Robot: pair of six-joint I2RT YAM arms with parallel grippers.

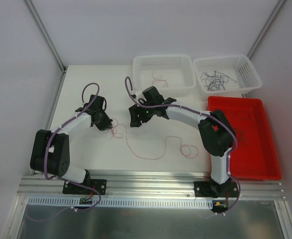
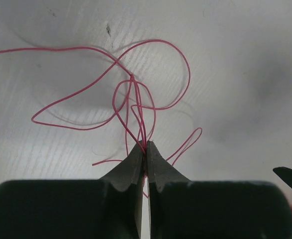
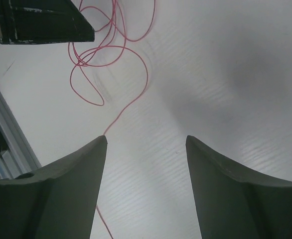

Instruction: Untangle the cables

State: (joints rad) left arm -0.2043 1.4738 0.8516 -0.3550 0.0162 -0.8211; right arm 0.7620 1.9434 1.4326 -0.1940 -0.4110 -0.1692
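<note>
A tangle of thin red cable [image 1: 115, 130] lies on the white table [image 1: 86, 99] left of centre. A long strand [image 1: 151, 158] trails from it to the right and ends in small loops [image 1: 188, 150]. My left gripper [image 1: 108, 126] is shut on several red strands of the cable [image 2: 136, 89], pinched at the tips [image 2: 146, 145]. My right gripper [image 1: 136, 119] hovers just right of the tangle, open and empty [image 3: 146, 142]. The red cable [image 3: 88, 57] lies ahead of it on the left, with one strand passing beside its left finger [image 3: 76, 179].
Two white baskets stand at the back: the left one [image 1: 141, 64] holds a red cable, the right one [image 1: 250, 74] holds several dark cables. A red tray [image 1: 265, 149] sits at the right. The left gripper's finger [image 3: 46, 20] shows top left in the right wrist view.
</note>
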